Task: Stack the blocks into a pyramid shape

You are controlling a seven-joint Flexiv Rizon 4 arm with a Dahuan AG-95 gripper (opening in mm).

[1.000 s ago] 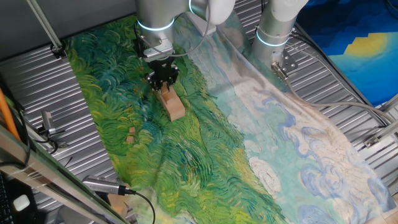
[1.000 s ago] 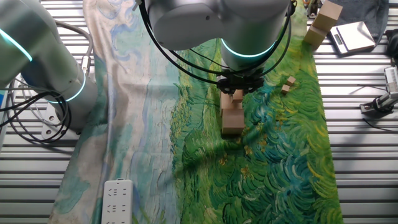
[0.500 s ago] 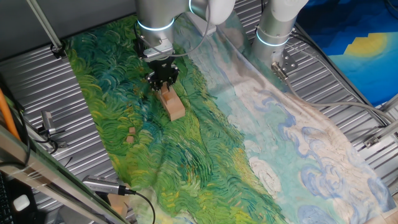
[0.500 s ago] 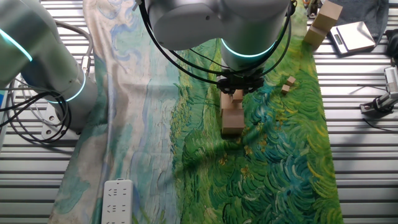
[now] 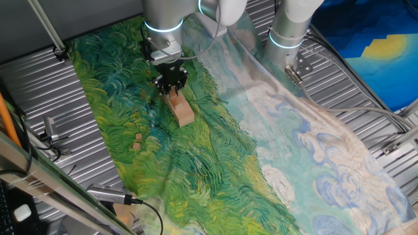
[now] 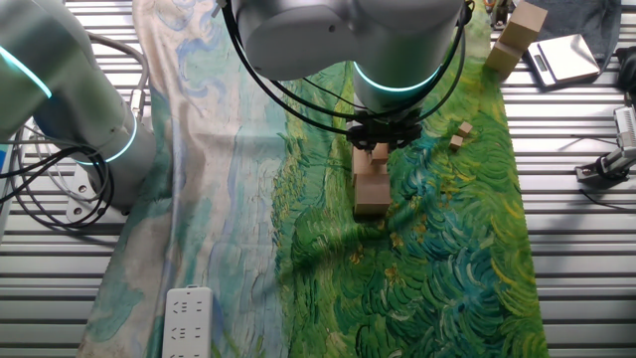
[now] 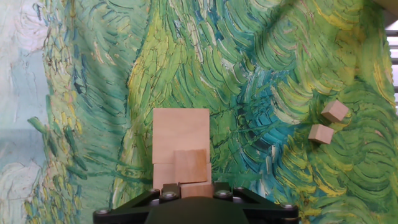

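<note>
— What do we see under our arm?

— Our gripper hangs low over the green painted cloth, right at a small block that sits on top of the larger blocks. We cannot tell whether the fingers are pinching it.

— And off to the side?

— Two small cubes lie together on the cloth, well apart from the stack. Two more wooden blocks stand at the cloth's far corner, beside a grey scale. A white power strip lies at the near edge.
</note>
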